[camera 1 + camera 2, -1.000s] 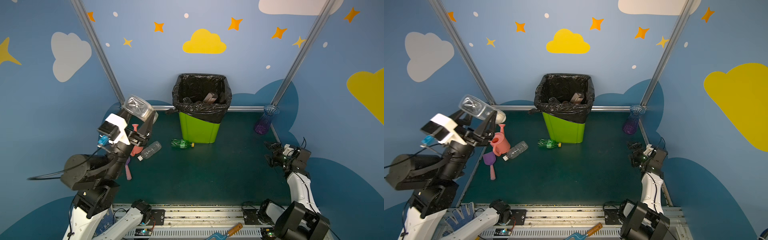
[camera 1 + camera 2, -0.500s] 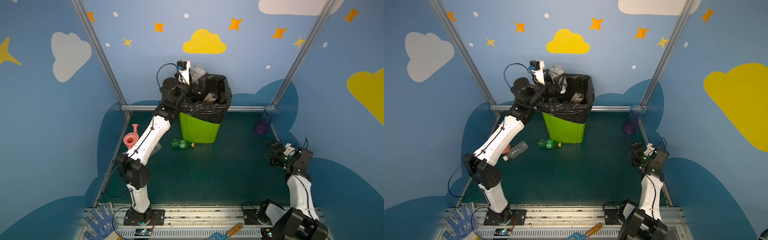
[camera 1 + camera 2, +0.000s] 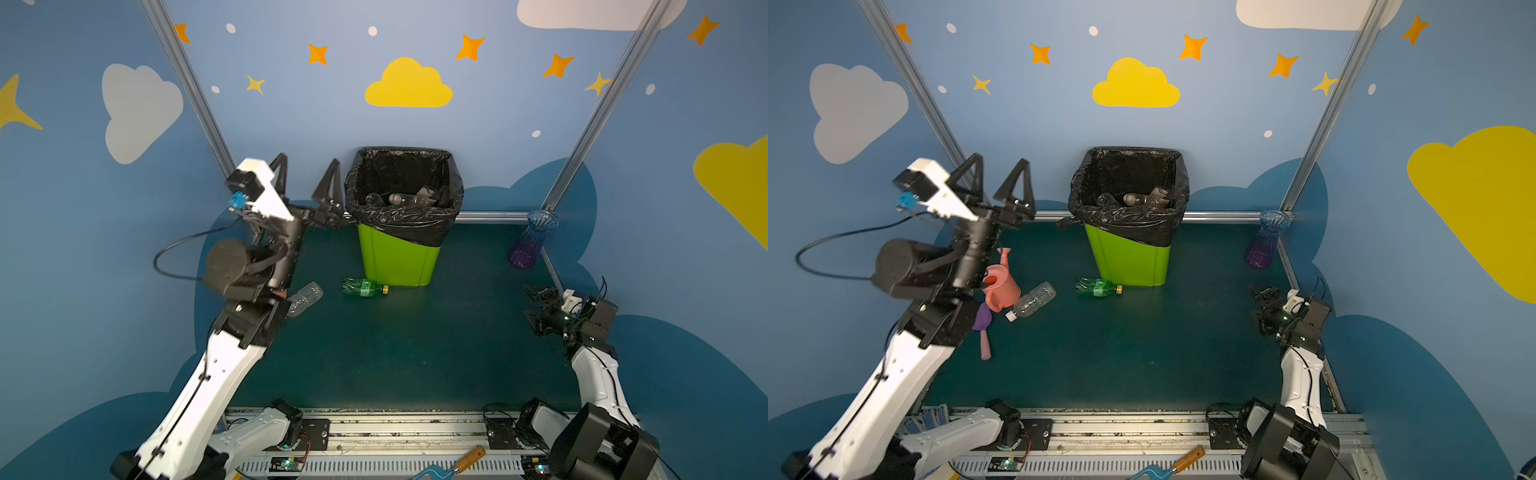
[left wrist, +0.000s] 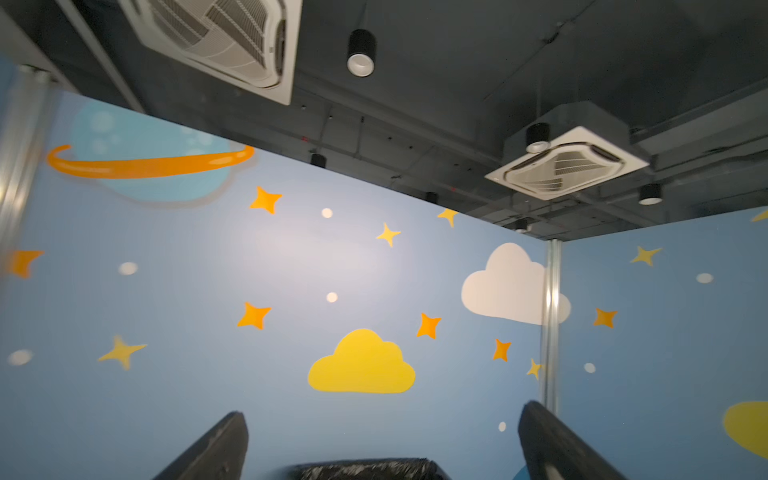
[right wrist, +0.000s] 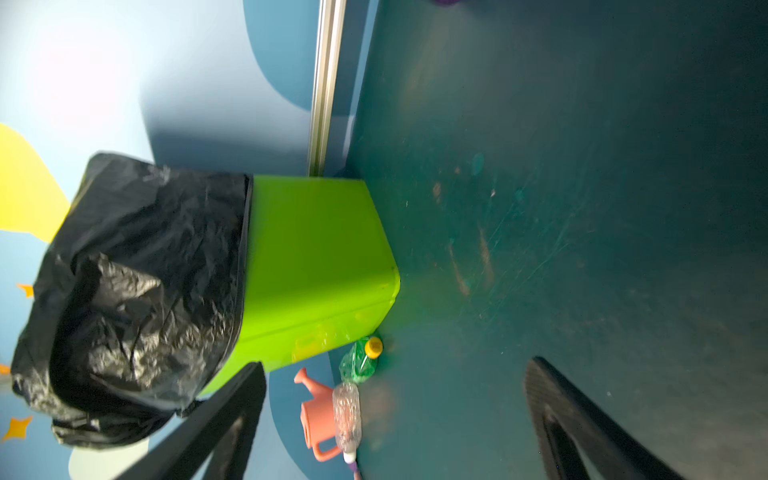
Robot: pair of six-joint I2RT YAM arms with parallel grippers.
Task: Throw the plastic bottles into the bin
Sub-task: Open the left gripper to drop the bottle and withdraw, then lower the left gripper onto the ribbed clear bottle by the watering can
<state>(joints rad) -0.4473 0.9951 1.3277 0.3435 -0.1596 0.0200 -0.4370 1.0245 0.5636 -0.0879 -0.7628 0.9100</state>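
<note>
— Why are both jaws gaping empty?
— I'm readying them: the bin (image 3: 397, 257) at twelve o'clock is holding bottles (image 3: 401, 199), but a green bottle (image 3: 364, 287) and a clear bottle (image 3: 1034, 300) are lying at its seven.

We find even, moderate lighting; the left arm (image 3: 232, 266) smears with motion blur (both top views); wall (image 5: 75, 62) glare overexposed.

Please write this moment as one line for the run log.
left gripper open, empty, raised beside bin | right gripper open, empty | outside bin: green bottle, clear bottle | in bin: some bottles
</note>
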